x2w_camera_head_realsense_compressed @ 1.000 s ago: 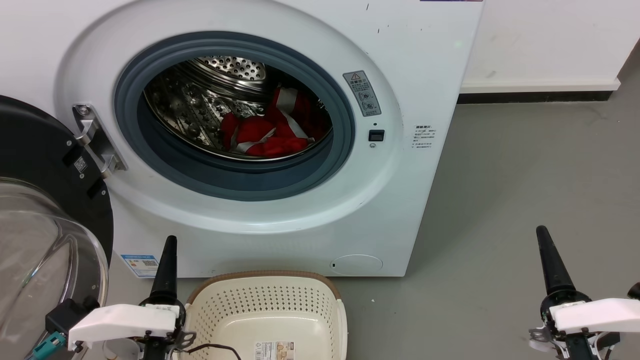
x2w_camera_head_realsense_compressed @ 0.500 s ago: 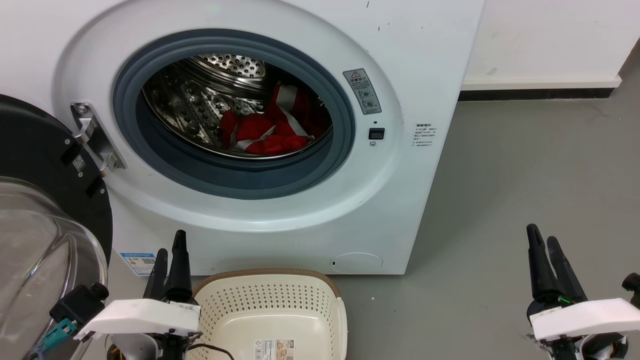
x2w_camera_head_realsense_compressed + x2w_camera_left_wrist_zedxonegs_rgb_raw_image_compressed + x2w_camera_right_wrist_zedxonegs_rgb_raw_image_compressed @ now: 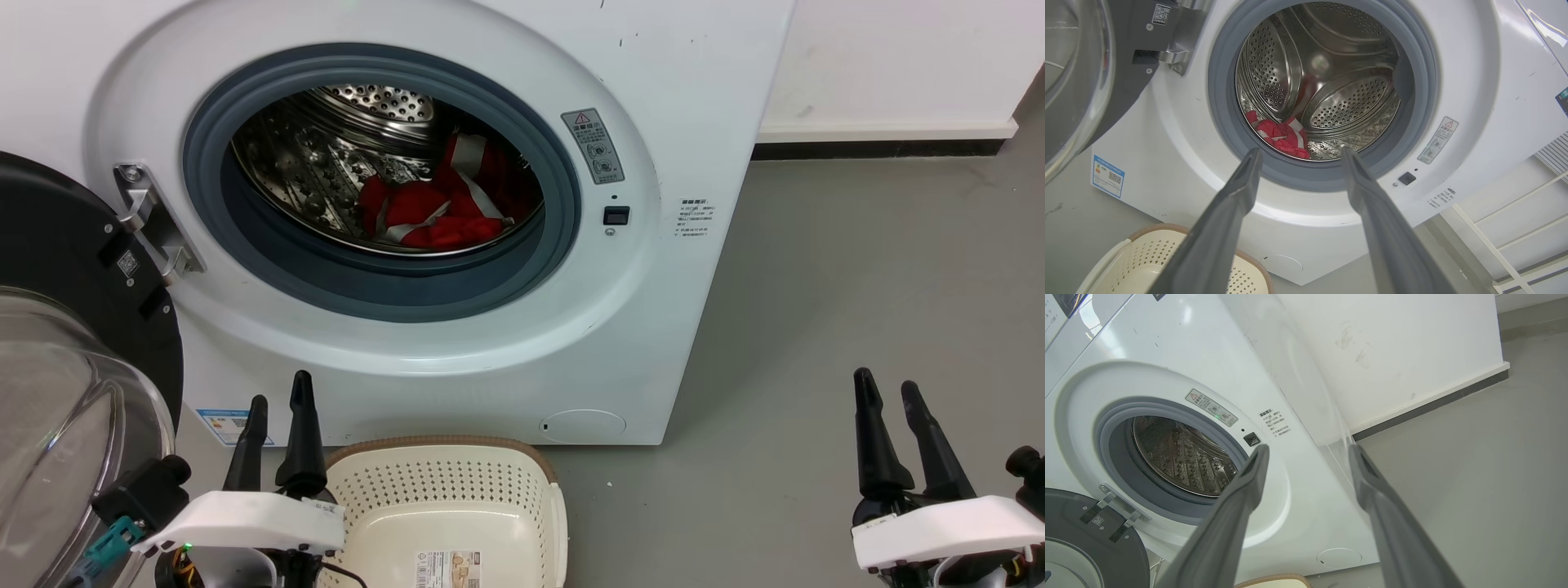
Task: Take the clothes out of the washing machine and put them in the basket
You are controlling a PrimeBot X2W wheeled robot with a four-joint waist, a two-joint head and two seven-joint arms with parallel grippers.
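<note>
The red clothes (image 3: 441, 208) with pale stripes lie crumpled at the bottom of the steel drum of the white washing machine (image 3: 669, 106), whose door (image 3: 57, 327) hangs open at the left. The left wrist view looks into the drum at the clothes (image 3: 1282, 136). The cream basket (image 3: 445, 506) stands on the floor right before the machine; a corner of the basket (image 3: 1126, 261) shows at the lower left of the left wrist view. My left gripper (image 3: 280, 388) is open, raised in front of the machine. My right gripper (image 3: 885, 382) is open over the floor at the right, far from the drum.
The open door's glass bowl (image 3: 49, 425) bulges out close to my left arm. Grey floor (image 3: 857, 286) stretches right of the machine to a white wall with a dark skirting (image 3: 882, 149). In the left wrist view a white rack (image 3: 1515, 228) stands at the right.
Both grippers have turned: their fingers were open a second ago and are still open. The left gripper has shifted slightly right and up.
</note>
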